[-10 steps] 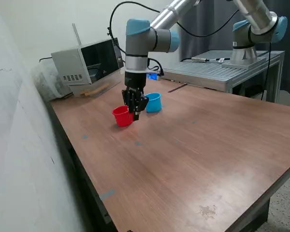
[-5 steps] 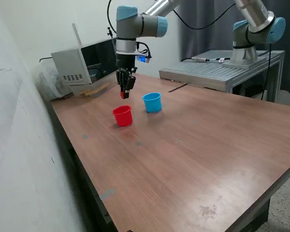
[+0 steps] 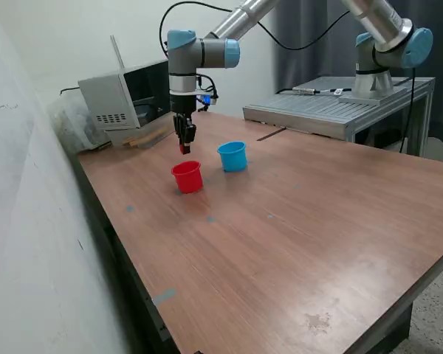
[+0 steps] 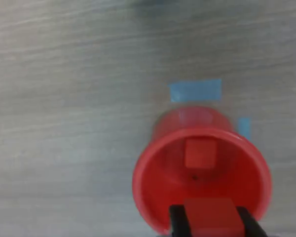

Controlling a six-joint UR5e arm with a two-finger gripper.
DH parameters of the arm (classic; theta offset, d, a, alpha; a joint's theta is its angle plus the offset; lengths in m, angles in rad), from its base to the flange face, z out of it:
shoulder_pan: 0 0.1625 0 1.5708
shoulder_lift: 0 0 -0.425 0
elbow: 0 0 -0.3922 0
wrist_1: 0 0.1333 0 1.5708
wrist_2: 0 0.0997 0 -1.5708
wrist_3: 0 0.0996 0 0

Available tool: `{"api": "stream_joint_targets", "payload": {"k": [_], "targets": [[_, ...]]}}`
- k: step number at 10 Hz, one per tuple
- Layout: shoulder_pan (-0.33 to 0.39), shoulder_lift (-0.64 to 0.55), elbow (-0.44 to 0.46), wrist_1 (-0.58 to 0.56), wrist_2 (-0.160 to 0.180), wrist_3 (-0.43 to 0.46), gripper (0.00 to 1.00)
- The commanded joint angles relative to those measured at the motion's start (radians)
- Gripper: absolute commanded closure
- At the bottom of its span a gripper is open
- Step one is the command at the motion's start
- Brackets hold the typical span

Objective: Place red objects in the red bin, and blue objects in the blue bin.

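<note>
Your gripper [image 3: 184, 148] hangs above the red cup [image 3: 187, 177], jaws clamped on a red cube [image 4: 208, 217]. Another red cube [image 4: 201, 153] lies inside that cup. Light blue cup [image 3: 232, 156] stands near it.

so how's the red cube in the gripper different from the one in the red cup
The held red cube is clamped between the fingers of the gripper, up in the air over the red cup; the other red cube lies loose on the cup's floor. The held one fills more of the wrist view, being nearer the camera; the other looks smaller and paler. Both are plain red cubes, seemingly alike in shape.
</note>
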Motion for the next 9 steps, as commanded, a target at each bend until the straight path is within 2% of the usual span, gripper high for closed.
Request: {"api": "stream_joint_targets", "payload": {"k": [1, 8, 9], "targets": [[-0.004, 0.044, -0.007, -0.006, 0.0, -0.001, 1.0], [-0.004, 0.049, -0.005, -0.032, 0.003, -0.001, 1.0], [-0.004, 0.049, -0.004, -0.031, 0.003, -0.001, 0.0]]}}
